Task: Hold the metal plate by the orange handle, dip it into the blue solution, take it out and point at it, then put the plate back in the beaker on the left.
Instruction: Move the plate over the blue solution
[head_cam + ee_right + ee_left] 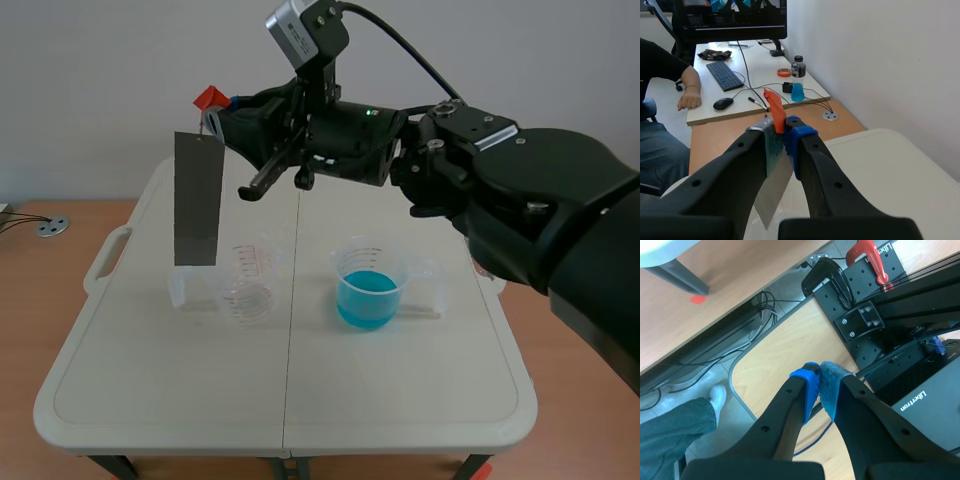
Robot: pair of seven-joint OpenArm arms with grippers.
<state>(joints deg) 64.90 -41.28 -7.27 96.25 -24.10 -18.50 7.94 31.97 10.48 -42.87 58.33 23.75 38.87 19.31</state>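
Right pincer [224, 112]: raised over the far left part of the desk, on the arm that comes in from the right. It pinches the handle, one pad on each side, as the wrist view shows close up [782, 131].
Handle [209, 98]: orange-red, at the top of the plate, and sticking up past the fingertips [775, 112].
Plate [198, 198]: grey, flat and upright, hanging in the air below the handle. Its lower edge sits about level with the left beaker's rim and just to that beaker's left. From here I can't tell whether the two touch.
Left beaker [250, 283]: clear with red scale marks, standing on the desk left of the middle seam.
Blue beaker [368, 285]: clear, partly filled with solution [365, 300]. It stands right of the seam, near the left beaker but apart from it.
Desk [290, 400]: cream folding top.
Left pincer [819, 385]: pressed together on nothing, blue pads meeting. It is off the desk, over a pale wooden board, beside a black mount with a red clamp [867, 257]. A person's trouser leg and shoe [717, 395] are on the floor nearby.
Beyond the right pincer: a person's hand [689, 101] rests by a keyboard [725, 75], with a bottle [798, 80] farther along.
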